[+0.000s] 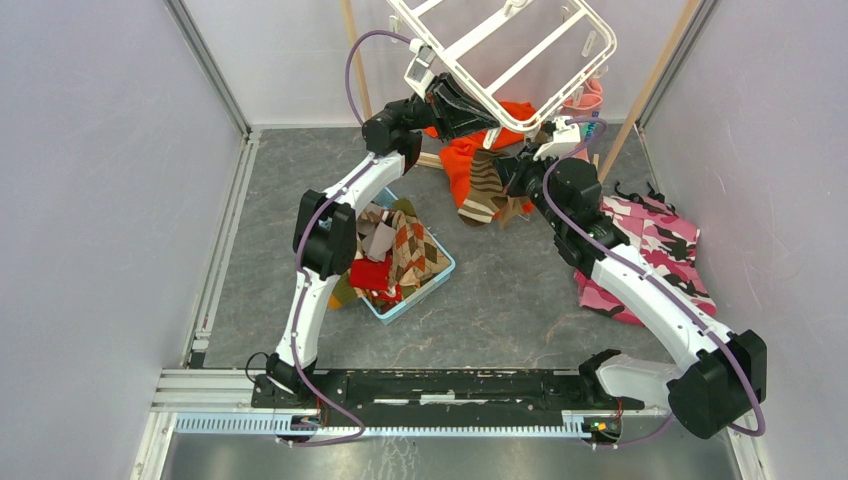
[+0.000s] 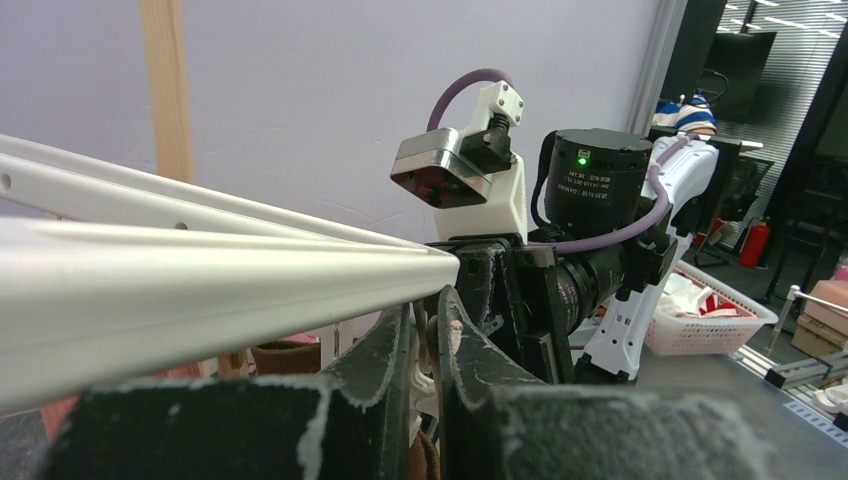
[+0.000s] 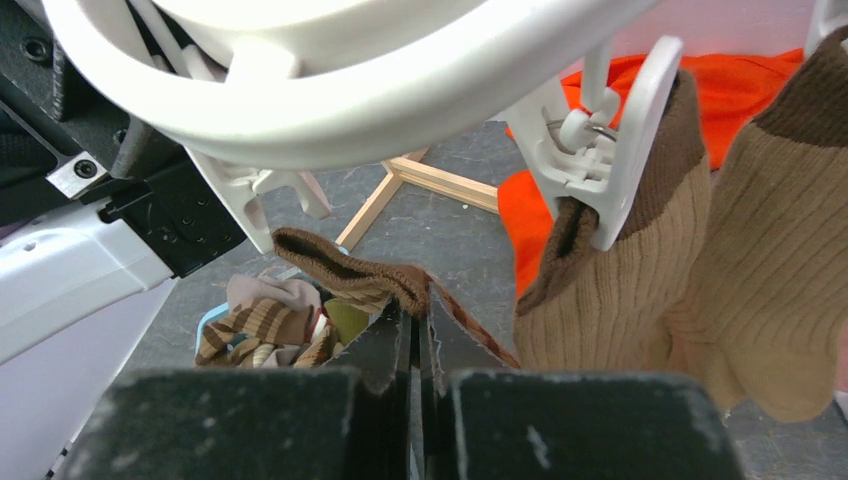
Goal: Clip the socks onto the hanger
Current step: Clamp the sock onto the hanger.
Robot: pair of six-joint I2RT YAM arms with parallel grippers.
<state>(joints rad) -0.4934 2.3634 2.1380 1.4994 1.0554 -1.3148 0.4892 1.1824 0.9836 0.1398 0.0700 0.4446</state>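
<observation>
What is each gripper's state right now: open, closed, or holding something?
Left gripper: closed on a hanger clip.
Right gripper: closed on a brown sock.

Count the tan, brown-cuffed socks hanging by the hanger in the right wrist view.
2. One tan sock hangs pinched in a white clip under the hanger; the second tan sock hangs just right of it, its top cut off. Others may be hidden.

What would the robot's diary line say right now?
left gripper: shut on hanger clip | right gripper: shut on striped sock, just under hanger | tan sock: already clipped
</observation>
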